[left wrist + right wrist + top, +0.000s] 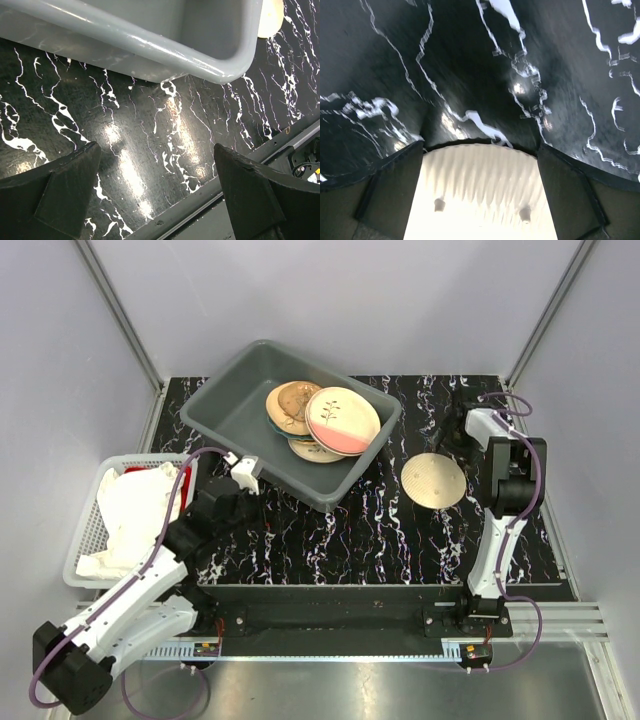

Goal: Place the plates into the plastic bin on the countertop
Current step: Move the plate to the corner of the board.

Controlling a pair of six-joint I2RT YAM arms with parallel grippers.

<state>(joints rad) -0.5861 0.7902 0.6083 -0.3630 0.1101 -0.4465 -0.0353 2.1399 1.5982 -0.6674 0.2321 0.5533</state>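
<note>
A grey plastic bin sits at upper centre of the black, white-veined desk, with a stack of plates heaped in its right half. One tan plate lies flat on the desk right of centre, just outside the bin. The right hand, spread wide, has that plate's rim between its fingers; contact cannot be told. The left hand, also wide and holding nothing, hovers over the desk beside the bin's near corner.
</note>
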